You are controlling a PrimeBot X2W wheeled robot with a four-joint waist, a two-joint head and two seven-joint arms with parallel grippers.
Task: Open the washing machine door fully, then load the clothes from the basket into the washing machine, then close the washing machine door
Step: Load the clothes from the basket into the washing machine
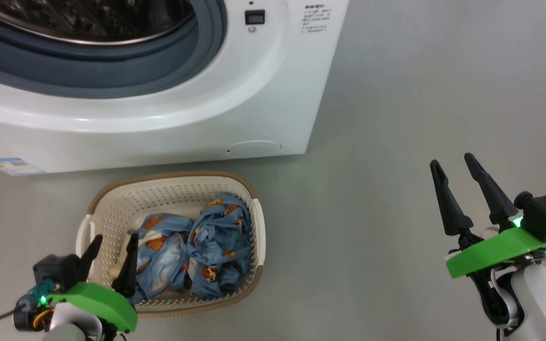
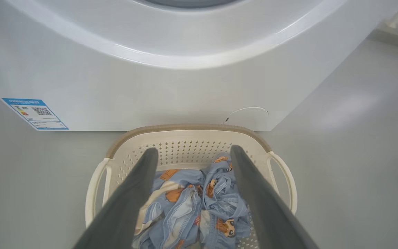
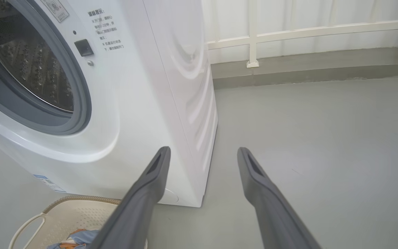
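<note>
Grey floor (image 1: 396,142) stretches right of the washing machine (image 1: 263,94); left hand (image 1: 115,236) spread wide over the basket (image 1: 168,176), right hand (image 1: 452,160) wide

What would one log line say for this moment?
washing machine: drum opening uncovered | clothes: in basket | left gripper: open, above basket | right gripper: open, empty, above floor

The washing machine (image 1: 263,94) carries a block of small dark Chinese print (image 3: 105,29) on its white front, at two o'clock from the drum opening; the characters are too fine to read. A blue-edged label (image 2: 35,113) at the front's seven o'clock corner shows a QR code and illegible lines.
</note>
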